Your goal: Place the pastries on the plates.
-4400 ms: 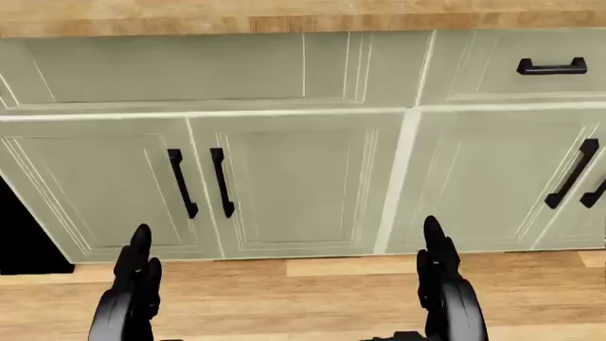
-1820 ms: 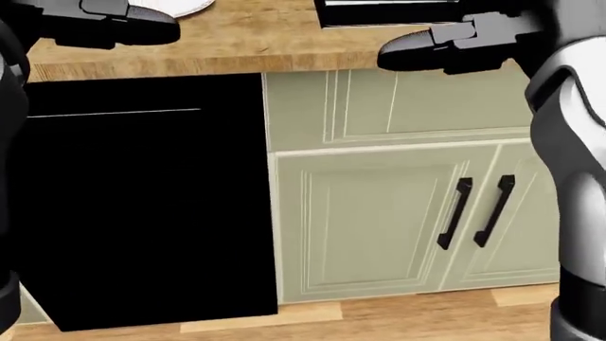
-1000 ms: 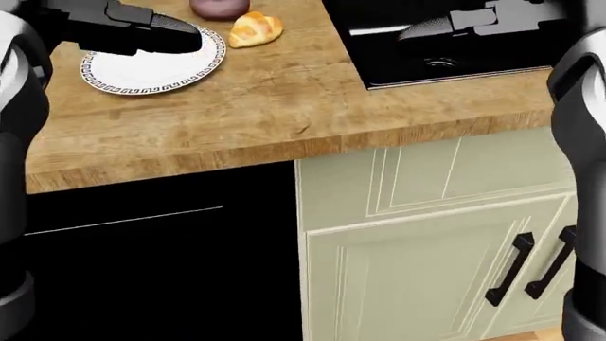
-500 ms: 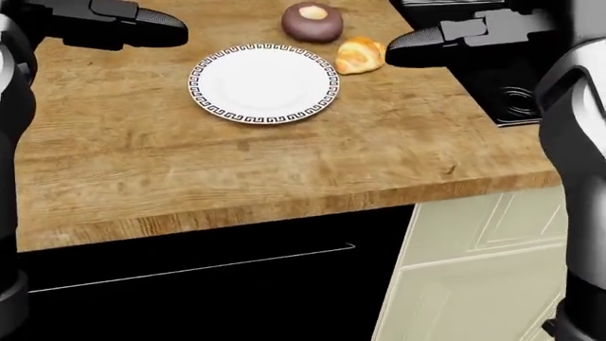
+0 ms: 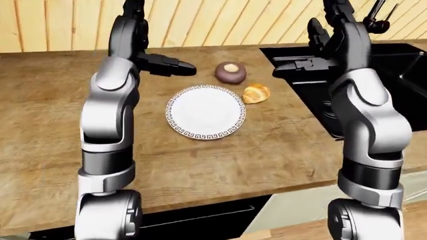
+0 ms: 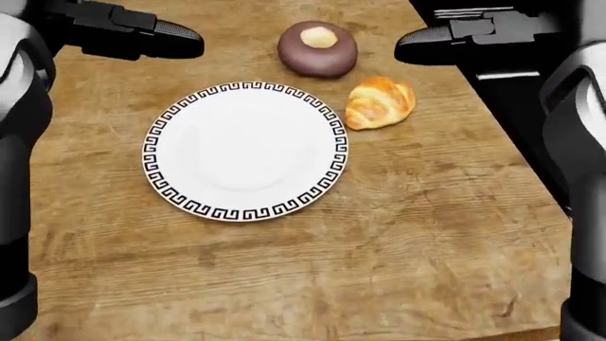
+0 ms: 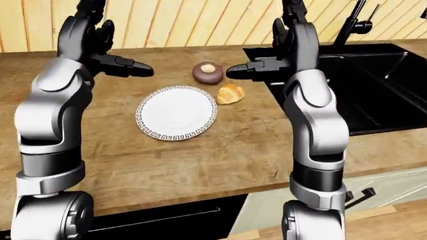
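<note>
The head camera now looks down on the wooden table, where seconds ago it faced green cabinet doors and floorboards; the whole picture shifts, so the camera moves, not the things. The white plate, the chocolate-topped pastry and the croissant now fill the head view's middle, larger than half a second ago. The left hand and right hand, earlier low near the floor, now reach in at the view's top.
</note>
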You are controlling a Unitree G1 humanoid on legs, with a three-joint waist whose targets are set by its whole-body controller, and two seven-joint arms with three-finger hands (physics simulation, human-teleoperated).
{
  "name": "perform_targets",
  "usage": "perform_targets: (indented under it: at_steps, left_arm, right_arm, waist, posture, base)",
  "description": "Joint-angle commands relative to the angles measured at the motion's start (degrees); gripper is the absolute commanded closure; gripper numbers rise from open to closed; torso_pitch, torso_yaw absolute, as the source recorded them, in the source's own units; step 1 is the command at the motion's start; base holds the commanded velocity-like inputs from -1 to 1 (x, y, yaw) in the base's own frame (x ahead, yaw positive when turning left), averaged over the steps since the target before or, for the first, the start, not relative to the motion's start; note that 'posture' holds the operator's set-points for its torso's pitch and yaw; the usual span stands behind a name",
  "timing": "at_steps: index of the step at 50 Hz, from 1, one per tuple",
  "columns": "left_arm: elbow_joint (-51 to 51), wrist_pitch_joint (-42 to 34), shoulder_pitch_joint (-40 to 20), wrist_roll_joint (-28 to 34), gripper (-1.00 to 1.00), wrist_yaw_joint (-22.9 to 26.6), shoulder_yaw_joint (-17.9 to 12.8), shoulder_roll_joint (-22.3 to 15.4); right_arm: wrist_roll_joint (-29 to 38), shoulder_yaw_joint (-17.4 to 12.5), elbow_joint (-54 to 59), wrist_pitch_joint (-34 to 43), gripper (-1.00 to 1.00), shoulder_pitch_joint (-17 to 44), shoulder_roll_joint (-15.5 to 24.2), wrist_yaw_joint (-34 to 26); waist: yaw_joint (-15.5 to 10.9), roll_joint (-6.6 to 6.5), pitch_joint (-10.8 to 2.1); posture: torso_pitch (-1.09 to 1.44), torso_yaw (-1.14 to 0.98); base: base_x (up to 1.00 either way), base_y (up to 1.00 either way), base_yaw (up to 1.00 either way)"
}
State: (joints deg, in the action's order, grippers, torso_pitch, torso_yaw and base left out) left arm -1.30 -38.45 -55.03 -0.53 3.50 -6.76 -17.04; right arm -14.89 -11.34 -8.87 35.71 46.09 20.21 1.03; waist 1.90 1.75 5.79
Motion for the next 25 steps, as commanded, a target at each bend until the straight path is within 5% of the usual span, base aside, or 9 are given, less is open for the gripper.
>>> perform_targets:
  at_steps: [1, 4, 7, 25]
  left_arm:
    - [2.52, 1.79, -2.59, 0.42, -1.00, -0.42, -1.27, -1.02]
    - [2.37, 1.97, -2.57, 0.49, -1.00, -0.40, -1.24, -1.03]
    - [2.36, 1.98, -2.58, 0.51, -1.00, -0.39, -1.25, -1.02]
    - [2.37, 2.01, -2.47, 0.78, -1.00, -0.29, -1.31, -0.99]
  right_arm:
    - [-0.35, -0.59, -2.96, -1.37, -1.00, 3.12, 0.89, -0.05]
    - [-0.39, -0.45, -2.96, -1.46, -1.00, 3.14, 0.86, -0.09]
    - [-0.38, -0.45, -2.96, -1.46, -1.00, 3.14, 0.86, -0.09]
    - [0.34, -0.45, -3.09, -1.18, -1.00, 3.10, 0.88, -0.59]
  waist:
    - [-0.53, 0.10, -2.66]
    - [-0.74, 1.11, -4.14]
    - [-0.61, 0.48, -5.31]
    - [-1.80, -0.66, -4.37]
  posture:
    - [0.00, 0.00]
    - [0.00, 0.00]
    - [0.00, 0.00]
    - [0.00, 0.00]
  base:
    - [0.00, 0.00, 0.00]
    - [0.00, 0.00, 0.00]
    - [0.00, 0.00, 0.00]
    - [0.00, 0.00, 0.00]
